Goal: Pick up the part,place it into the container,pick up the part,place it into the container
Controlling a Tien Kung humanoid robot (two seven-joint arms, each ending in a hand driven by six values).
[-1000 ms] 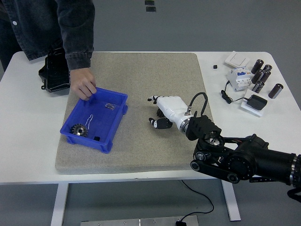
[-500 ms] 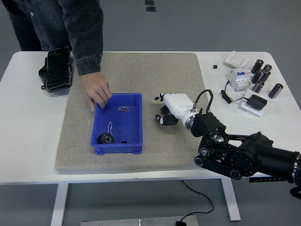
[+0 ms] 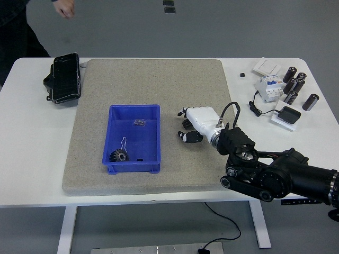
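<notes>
The blue container stands square on the grey mat, left of centre. Inside it lie a dark toothed gear, a thin wire clip and a small dark part. My right hand, white with black fingertips, hovers low over the mat just right of the container. Its fingers hang loosely bent and I see a dark ribbed part between them and the thumb. The black right arm comes in from the lower right. My left arm is out of view.
A black tray lies at the table's far left. At the far right stand several dark cylinders, a white breaker, a white switch plate and a black adapter. A person's hand shows at the top left.
The person slid the blue container right and turned it square, then drew the hand away to the top left. My right hand shifted slightly right.
</notes>
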